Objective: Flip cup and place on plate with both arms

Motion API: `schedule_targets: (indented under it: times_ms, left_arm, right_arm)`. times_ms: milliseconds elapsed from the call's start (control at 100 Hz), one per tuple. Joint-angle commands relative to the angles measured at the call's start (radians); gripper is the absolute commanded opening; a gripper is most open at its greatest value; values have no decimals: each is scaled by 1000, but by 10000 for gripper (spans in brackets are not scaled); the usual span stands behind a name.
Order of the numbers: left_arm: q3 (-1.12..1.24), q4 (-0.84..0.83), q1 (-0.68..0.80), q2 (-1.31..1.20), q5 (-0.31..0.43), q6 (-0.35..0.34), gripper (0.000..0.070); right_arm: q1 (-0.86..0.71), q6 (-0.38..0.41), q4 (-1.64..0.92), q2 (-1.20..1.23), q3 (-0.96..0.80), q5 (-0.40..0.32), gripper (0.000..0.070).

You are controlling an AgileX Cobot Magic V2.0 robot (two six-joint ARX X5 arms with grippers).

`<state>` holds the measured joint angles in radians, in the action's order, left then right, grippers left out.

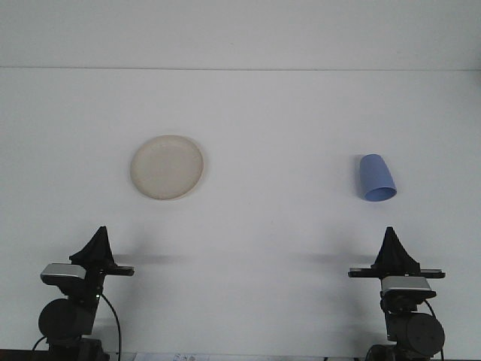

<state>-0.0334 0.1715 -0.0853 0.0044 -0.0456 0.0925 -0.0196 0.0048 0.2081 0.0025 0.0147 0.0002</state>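
A cream round plate (167, 167) lies flat on the white table, left of centre. A blue cup (375, 178) rests at the right, its narrow end pointing away and its wide end toward the front; it looks tipped onto its side. My left gripper (99, 232) sits low near the front edge, below and left of the plate, with its dark fingers meeting in a point and nothing between them. My right gripper (390, 233) stands just in front of the cup, well apart from it, fingers likewise together and empty.
The white table (263, 226) runs back to a pale wall (240, 34). The arm bases and cables sit at the two front corners.
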Motion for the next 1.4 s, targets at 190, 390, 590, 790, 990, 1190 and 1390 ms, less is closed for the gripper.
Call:
schedule_targets:
  times_ms: [190,390,590,790,990,1190,1390]
  left_arm:
    - [19,10,1,-1,5,2,12]
    - [19,10,1,-1,5,2,12]
    - [19,10,1,-1,5,2,12]
    - [19,10,1,-1,5,2,12]
    - [19,10,1,-1,5,2,13]
    - [19,10,1,-1,5,2,13]
    - [19,10,1,-1,5,2,12]
  right_arm:
    - [-2,6,35,-1,10,3,0]
    - [0,68,-199,76,167,137,0]
    - [0,99,-313,334,397,117,0]
    - [-1,93,-314,568,558,104,0]
    - [0,104,-296,742,559,115,59]
    - [-14,137,-119,861,452,76,294]
    - [-14,163,32,965,330,68,347]
